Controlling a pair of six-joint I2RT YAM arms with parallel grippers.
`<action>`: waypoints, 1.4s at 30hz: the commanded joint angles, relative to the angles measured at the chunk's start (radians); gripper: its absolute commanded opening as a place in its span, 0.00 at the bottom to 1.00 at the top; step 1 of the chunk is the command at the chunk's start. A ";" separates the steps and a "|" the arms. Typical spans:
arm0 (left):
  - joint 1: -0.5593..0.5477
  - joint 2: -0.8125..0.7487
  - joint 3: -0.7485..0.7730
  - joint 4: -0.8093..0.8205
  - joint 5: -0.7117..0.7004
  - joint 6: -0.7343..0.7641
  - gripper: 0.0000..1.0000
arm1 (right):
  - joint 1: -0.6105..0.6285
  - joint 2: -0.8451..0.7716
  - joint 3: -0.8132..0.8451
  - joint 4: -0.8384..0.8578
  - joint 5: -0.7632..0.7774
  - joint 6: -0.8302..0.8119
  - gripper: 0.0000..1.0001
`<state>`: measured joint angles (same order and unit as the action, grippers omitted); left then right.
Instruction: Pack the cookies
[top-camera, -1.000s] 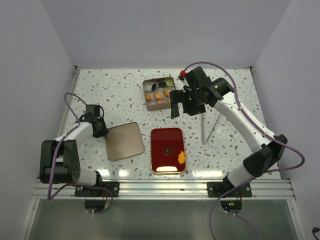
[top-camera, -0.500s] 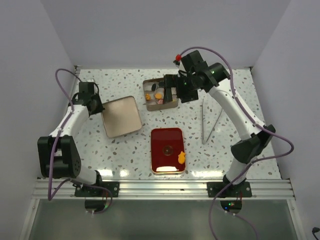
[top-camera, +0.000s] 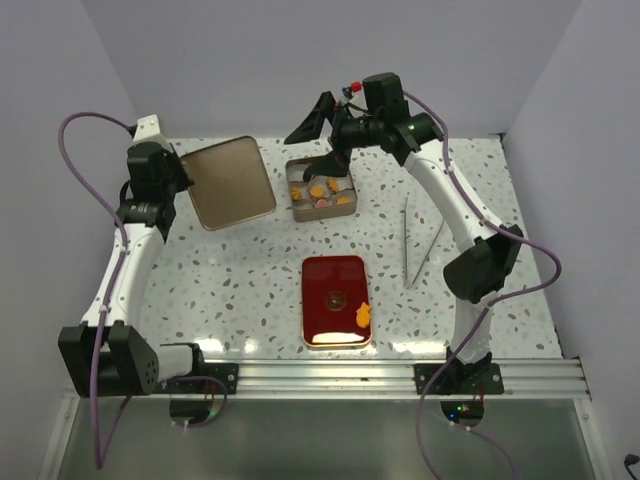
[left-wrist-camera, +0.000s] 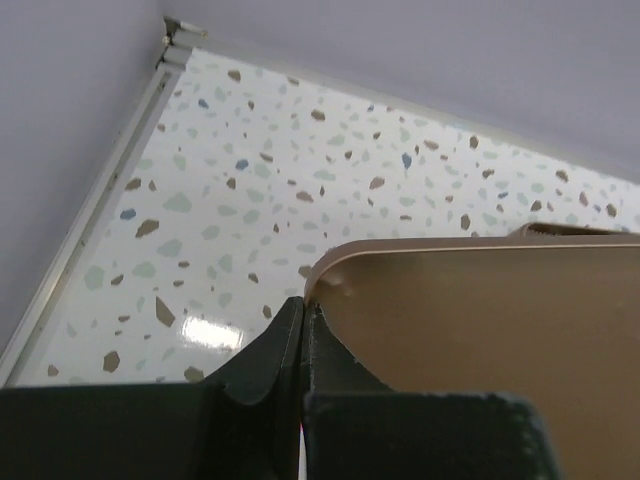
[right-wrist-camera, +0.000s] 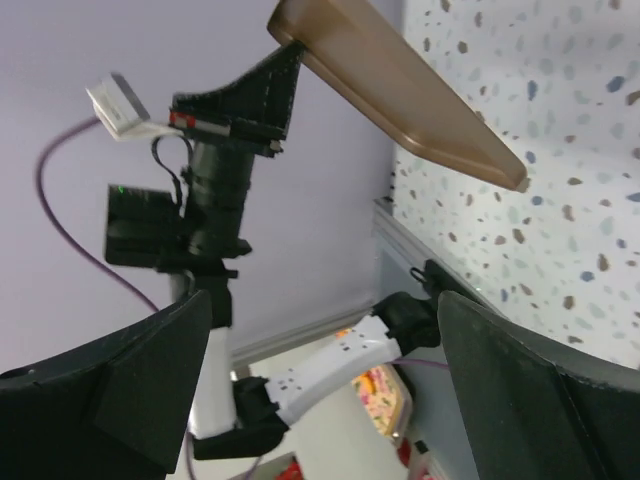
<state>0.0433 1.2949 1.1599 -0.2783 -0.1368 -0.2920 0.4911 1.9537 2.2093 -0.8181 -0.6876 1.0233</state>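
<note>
The left gripper is clamped on a corner of the lid, held up near the far left corner of the worktop. Just to its right, most cookies lie in the tin, under the right gripper, whose jaws stand apart and empty. One orange cookie sits on the red tray, toward the near edge.

Tin lid in left hand
</note>
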 joint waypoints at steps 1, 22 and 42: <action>-0.014 -0.116 -0.067 0.212 -0.036 0.034 0.00 | -0.003 0.002 -0.055 0.299 -0.133 0.277 0.99; -0.192 -0.390 -0.259 0.579 -0.236 0.269 0.00 | 0.020 0.030 -0.189 0.481 -0.147 0.637 0.98; -0.244 -0.375 -0.244 0.633 -0.307 0.346 0.00 | 0.066 0.057 -0.218 0.488 -0.190 0.698 0.98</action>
<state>-0.1928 0.9337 0.9009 0.2493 -0.4232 0.0422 0.5640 2.0212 2.0014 -0.4343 -0.8555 1.6527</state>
